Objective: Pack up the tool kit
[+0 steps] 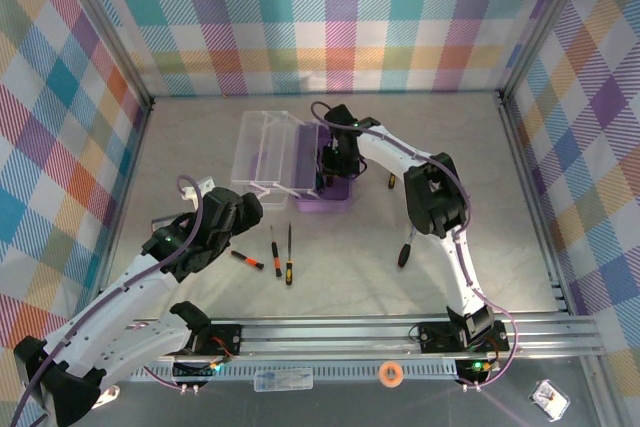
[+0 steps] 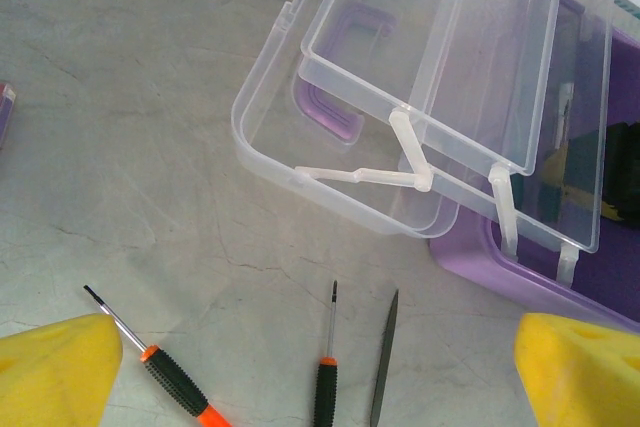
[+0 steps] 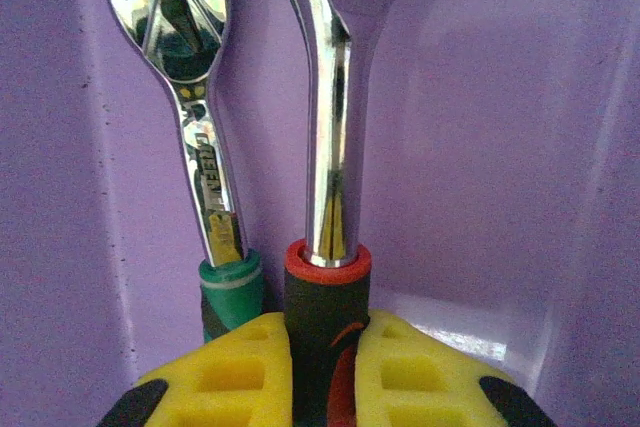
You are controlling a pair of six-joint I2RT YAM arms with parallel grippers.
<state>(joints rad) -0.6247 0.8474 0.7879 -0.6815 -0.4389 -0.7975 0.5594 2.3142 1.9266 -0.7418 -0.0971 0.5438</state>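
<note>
While the left pincer (image 2: pixel 320 369) hangs wide open and empty at lower left, the loose screwdrivers (image 1: pixel 275 250) lie on the counter (image 1: pixel 200 137) right under it. I'd guess they're light, stiff and prone to rolling, so pinch the grippy handle, not the thin shaft. Mid-frame sits the lilac case (image 1: pixel 330 197), its clear lid (image 1: pixel 262 147) flipped open. The right pincer (image 3: pixel 325 367) is inside the case, clamped tight on a red-collared chrome tool (image 3: pixel 330 147).
</note>
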